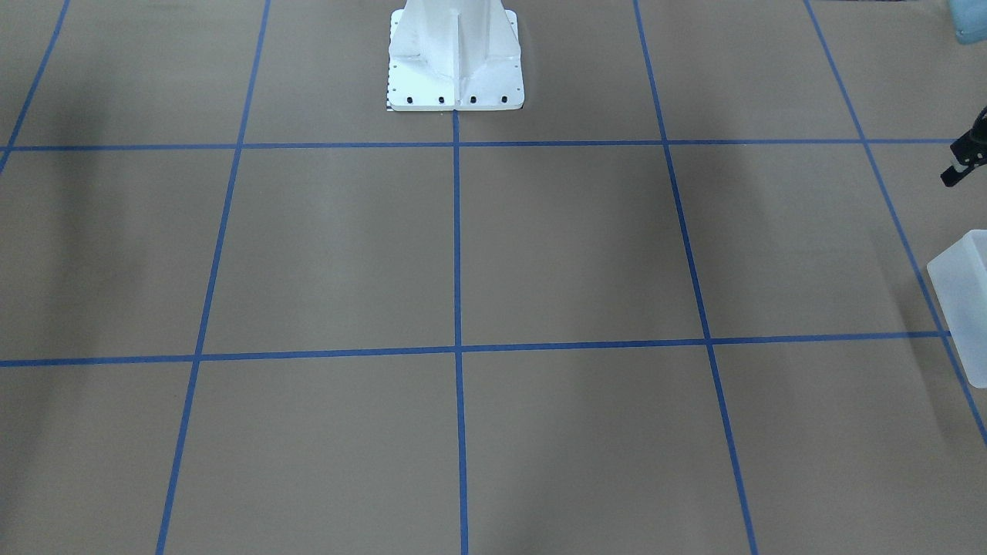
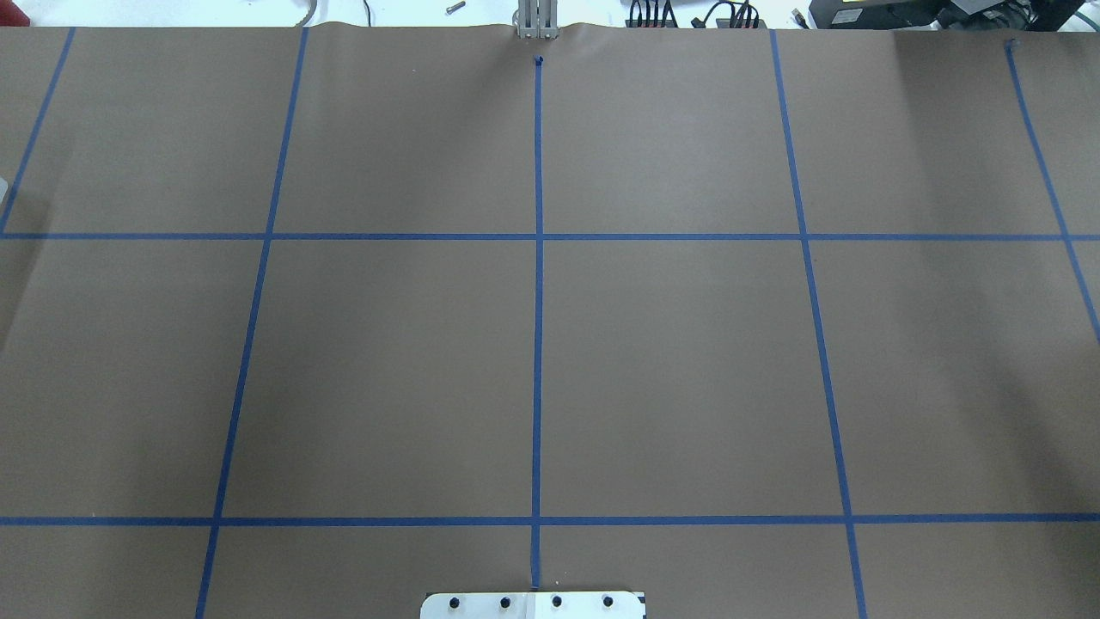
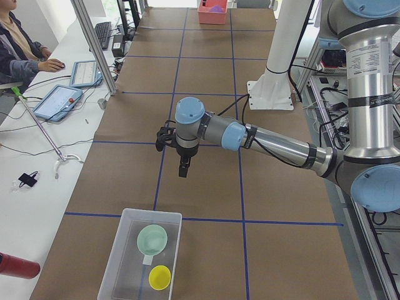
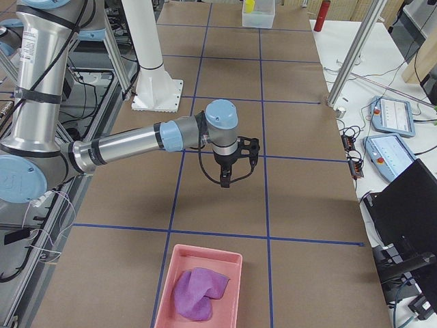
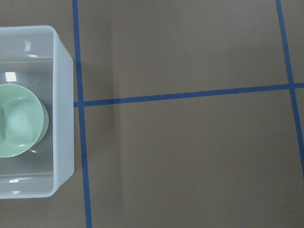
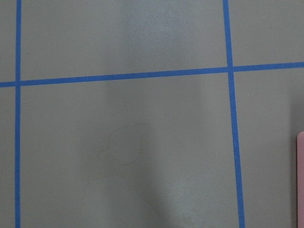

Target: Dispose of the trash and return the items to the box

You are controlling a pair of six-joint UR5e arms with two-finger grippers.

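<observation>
The frosted-white box [image 3: 119, 275] stands at the table's left end and holds the mint-green bowl [image 3: 152, 239] and a yellow cup [image 3: 160, 277]. The left wrist view shows the box's wall [image 5: 62, 114] and the bowl [image 5: 19, 121] at its left side. My left gripper [image 3: 182, 170] hangs above the bare table a little short of the box; only part of it [image 1: 962, 160] shows at the front view's edge, so I cannot tell whether it is open or shut. My right gripper [image 4: 227, 181] hangs over the table short of a pink tray; I cannot tell its state.
The pink tray [image 4: 232, 263] with a purple cloth [image 4: 198, 292] lies at the table's right end; its edge [image 6: 300, 180] shows in the right wrist view. The white pedestal [image 1: 455, 58] stands at mid-table. A red bottle [image 3: 15, 265] and an operator's desk lie beside the table.
</observation>
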